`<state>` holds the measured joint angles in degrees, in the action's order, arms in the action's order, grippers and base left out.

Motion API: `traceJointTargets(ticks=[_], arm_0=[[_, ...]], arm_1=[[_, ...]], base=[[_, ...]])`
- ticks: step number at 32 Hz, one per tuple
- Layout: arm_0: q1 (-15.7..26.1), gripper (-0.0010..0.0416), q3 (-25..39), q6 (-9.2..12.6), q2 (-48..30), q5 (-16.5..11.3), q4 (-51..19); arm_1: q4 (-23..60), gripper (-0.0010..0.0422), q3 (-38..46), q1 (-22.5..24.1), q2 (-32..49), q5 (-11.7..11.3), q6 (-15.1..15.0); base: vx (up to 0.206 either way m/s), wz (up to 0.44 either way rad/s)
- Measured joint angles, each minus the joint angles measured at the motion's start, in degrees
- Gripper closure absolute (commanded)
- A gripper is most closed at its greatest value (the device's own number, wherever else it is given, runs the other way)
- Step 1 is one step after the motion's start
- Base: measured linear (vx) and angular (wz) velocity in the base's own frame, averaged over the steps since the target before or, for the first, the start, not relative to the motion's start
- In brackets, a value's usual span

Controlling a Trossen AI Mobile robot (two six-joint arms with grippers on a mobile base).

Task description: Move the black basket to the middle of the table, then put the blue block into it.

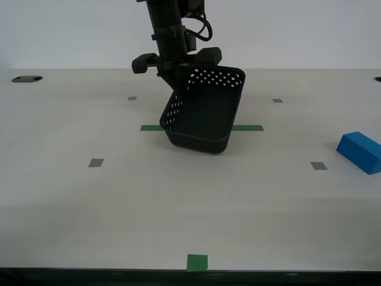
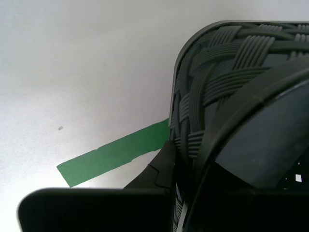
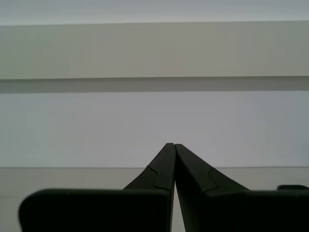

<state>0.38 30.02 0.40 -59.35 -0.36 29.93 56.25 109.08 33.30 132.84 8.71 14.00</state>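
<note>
The black basket (image 1: 205, 113) is near the middle of the table (image 1: 178, 208), tilted, with its far rim raised and its near corner low over a green tape strip. My second gripper (image 1: 178, 74) is shut on the basket's rim at the far side, towards the exterior view's left. In the second wrist view the basket's woven wall (image 2: 231, 87) fills the jaws of my second gripper (image 2: 178, 159). The blue block (image 1: 360, 152) lies on the table at the exterior view's right edge, well apart from the basket. My first gripper (image 3: 171, 145) is shut and empty, facing a wall; it does not show in the exterior view.
A green tape strip (image 1: 247, 127) runs under the basket and also shows in the second wrist view (image 2: 113, 154). A green tape square (image 1: 197, 262) marks the front edge. Small grey squares (image 1: 96, 162) dot the tabletop. A dark hole (image 1: 27, 78) sits at the far corner on the exterior view's left.
</note>
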Motion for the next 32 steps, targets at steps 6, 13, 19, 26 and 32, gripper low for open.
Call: traceJointTargets(ticks=[6, 13, 19, 26, 32], arm_0=[[0.04, 0.0406, 0.00, -0.02, 0.00, 0.02, -0.15], [0.00, 0.0405, 0.00, 0.00, 0.00, 0.00, -0.13], [0.04, 0.0405, 0.00, -0.02, 0.00, 0.00, -0.17], [0.02, 0.0405, 3.54, -0.59, 0.17, 0.00, -16.68], [0.07, 0.0405, 24.13, -2.38, 0.09, 0.00, -59.78]], arm_1=[[1.31, 0.0412, 0.00, -0.28, -0.07, 0.00, -1.27], [3.02, 0.0337, -0.11, -0.57, -0.07, 0.09, -2.36], [3.45, 0.0175, 0.07, -0.76, -0.07, 0.11, -1.97], [4.35, 0.0148, 6.67, -1.31, -2.23, -0.44, -2.23], [6.36, 0.0199, 16.04, -2.47, -3.50, -1.36, -5.01]], base=[[0.000, 0.000], [0.000, 0.000], [0.000, 0.000], [0.000, 0.000], [0.000, 0.000]])
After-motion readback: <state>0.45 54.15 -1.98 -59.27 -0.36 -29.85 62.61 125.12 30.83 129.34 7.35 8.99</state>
